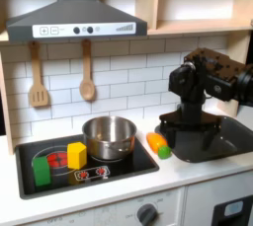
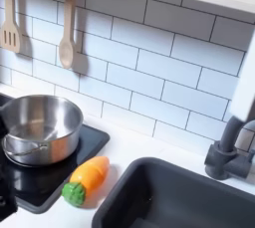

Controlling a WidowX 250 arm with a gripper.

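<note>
Orange plastic carrot on white surface beside sink; my claw off to one side of it, state unclear; centre above it, then descend straight.

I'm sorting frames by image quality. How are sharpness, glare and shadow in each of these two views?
In the first exterior view the whole frame is soft, the arm is dark with little detail, and the pot shows pale reflections. In the second exterior view the picture is sharper; the pot carries bright highlights on its rim, the carrot casts a soft shadow, and the sink is dim.
</note>
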